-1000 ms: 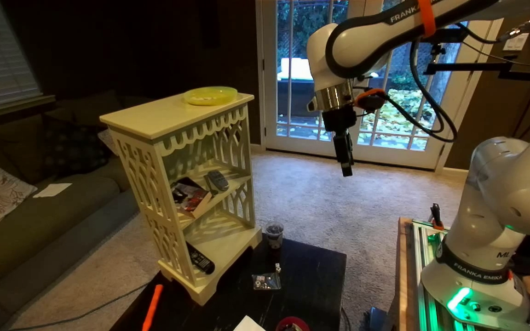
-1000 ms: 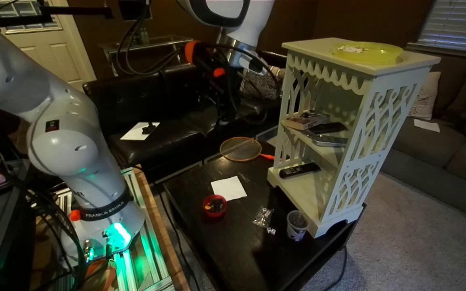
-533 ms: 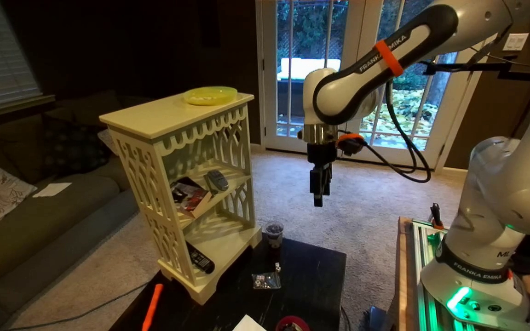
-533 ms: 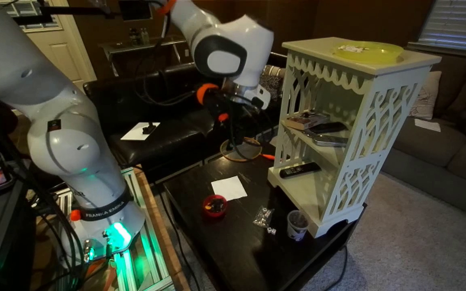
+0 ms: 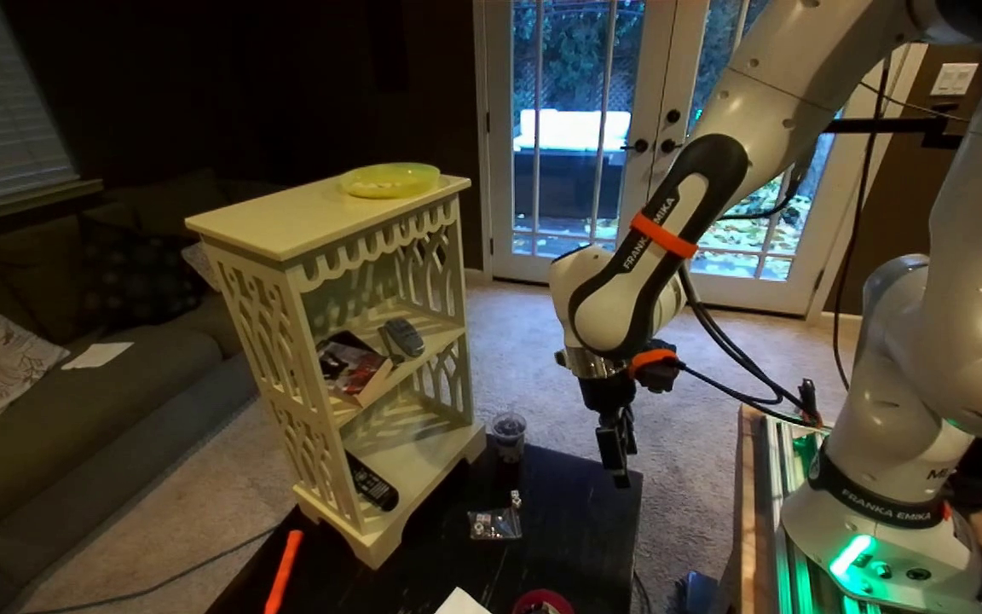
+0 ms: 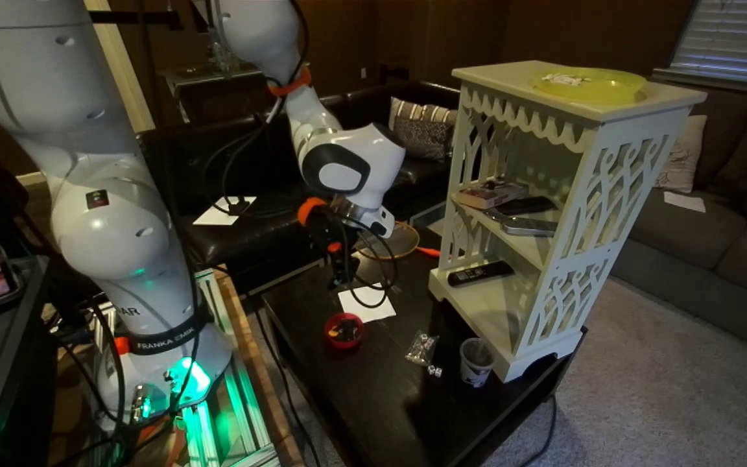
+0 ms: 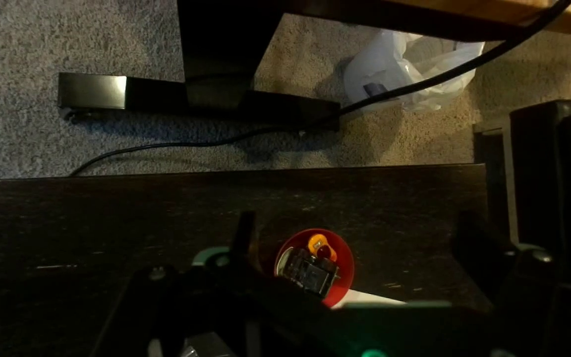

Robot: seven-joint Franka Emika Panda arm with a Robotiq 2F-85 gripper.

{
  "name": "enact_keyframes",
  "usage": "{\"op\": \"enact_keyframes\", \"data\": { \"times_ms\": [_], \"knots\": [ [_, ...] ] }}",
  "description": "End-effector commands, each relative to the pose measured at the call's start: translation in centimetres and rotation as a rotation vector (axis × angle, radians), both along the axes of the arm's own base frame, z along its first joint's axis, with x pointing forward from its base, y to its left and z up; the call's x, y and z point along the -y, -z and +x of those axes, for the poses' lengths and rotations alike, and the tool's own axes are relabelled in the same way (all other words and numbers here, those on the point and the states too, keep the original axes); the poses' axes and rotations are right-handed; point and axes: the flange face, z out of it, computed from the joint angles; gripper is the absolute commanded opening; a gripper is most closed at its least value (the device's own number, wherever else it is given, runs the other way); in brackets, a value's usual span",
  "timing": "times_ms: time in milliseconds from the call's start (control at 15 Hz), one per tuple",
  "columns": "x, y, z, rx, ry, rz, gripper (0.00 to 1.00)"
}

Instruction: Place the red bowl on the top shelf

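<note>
The red bowl (image 6: 343,345) stands on the dark table, holding small black and orange items. Its rim also shows in the wrist view (image 7: 345,277) and at the bottom of an exterior view (image 5: 532,595). My gripper (image 7: 356,220) is open, its fingers wide apart with nothing between them. In the wrist view the bowl shows below, between the fingers, closer to the left one; its lower edge is partly hidden by the gripper. In an exterior view the gripper (image 6: 342,284) hangs above and behind the bowl, apart from it. The top shelf (image 5: 286,215) is the cream rack's uppermost board, also seen here (image 6: 509,74).
A yellow-green dish (image 6: 607,85) sits on the top shelf. The rack's inner boards hold a book (image 5: 355,367) and remotes (image 5: 372,482). On the table (image 6: 386,402) are white paper (image 6: 373,303), a small bag (image 6: 422,349), a cup (image 6: 477,363) and a racket (image 6: 386,241).
The arm has come down from high up, lowering the gripper toward the table and the red bowl. The bowl, rack and other objects have not moved.
</note>
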Motion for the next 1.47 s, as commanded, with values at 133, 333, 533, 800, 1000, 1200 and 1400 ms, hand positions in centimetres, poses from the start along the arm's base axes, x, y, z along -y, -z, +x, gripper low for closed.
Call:
{"op": "enact_keyframes", "data": {
  "times_ms": [133, 333, 533, 800, 1000, 1200, 1400],
  "knots": [
    [-0.3, 1.5, 0.6, 0.003, -0.014, 0.01, 1.0],
    [-1.6, 6.5, 1.1, 0.032, -0.02, 0.001, 1.0],
    [-4.3, 10.7, 1.4, 0.074, -0.034, 0.03, 1.0],
    [-7.1, 17.4, 2.2, 0.058, -0.065, 0.04, 1.0],
    [-7.1, 17.0, 1.6, 0.021, -0.058, 0.047, 1.0],
    [-6.9, 20.9, 1.9, -0.031, -0.05, 0.079, 1.0],
    [-6.9, 22.1, 2.7, -0.021, -0.034, 0.089, 1.0]
  ]
}}
